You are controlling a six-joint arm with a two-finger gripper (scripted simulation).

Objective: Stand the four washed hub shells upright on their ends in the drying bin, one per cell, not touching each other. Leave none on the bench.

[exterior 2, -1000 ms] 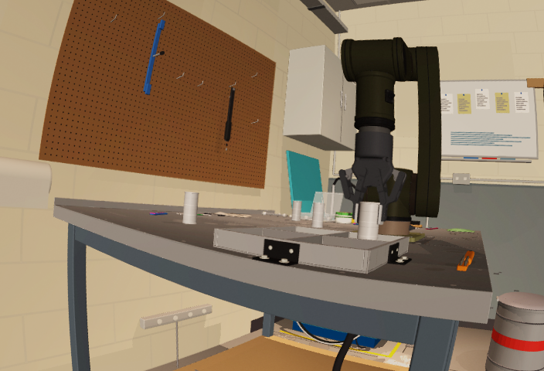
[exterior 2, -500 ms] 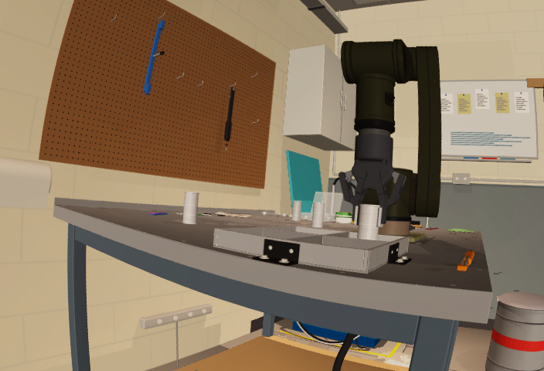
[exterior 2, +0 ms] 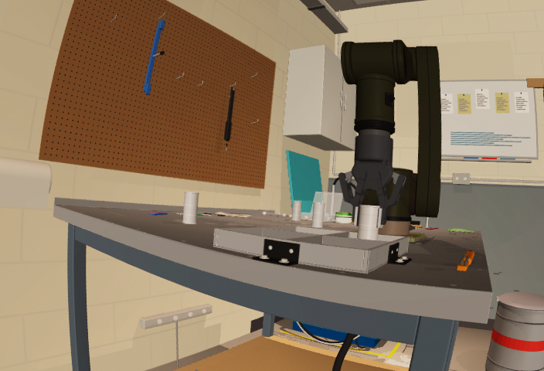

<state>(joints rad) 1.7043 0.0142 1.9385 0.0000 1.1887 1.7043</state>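
Note:
My gripper (exterior 2: 368, 209) hangs straight down from the dark arm over the right end of the grey drying bin (exterior 2: 311, 248). A white hub shell (exterior 2: 368, 222) stands upright in the gripper's closed grasp, its lower end down inside the bin's right-hand cell. Three more white hub shells stand upright on the bench: one (exterior 2: 190, 208) far left of the bin, and two (exterior 2: 296, 210) (exterior 2: 318, 214) close together behind it, apart from each other. The bin's other cells look empty from this side.
Behind the bench hang a brown pegboard (exterior 2: 159, 94), a white cabinet (exterior 2: 314, 98) and a teal panel (exterior 2: 303, 179). A green-lidded tub (exterior 2: 343, 217) and small clutter lie behind the bin. An orange tool (exterior 2: 465, 260) lies near the right edge; a drum (exterior 2: 522, 332) stands on the floor.

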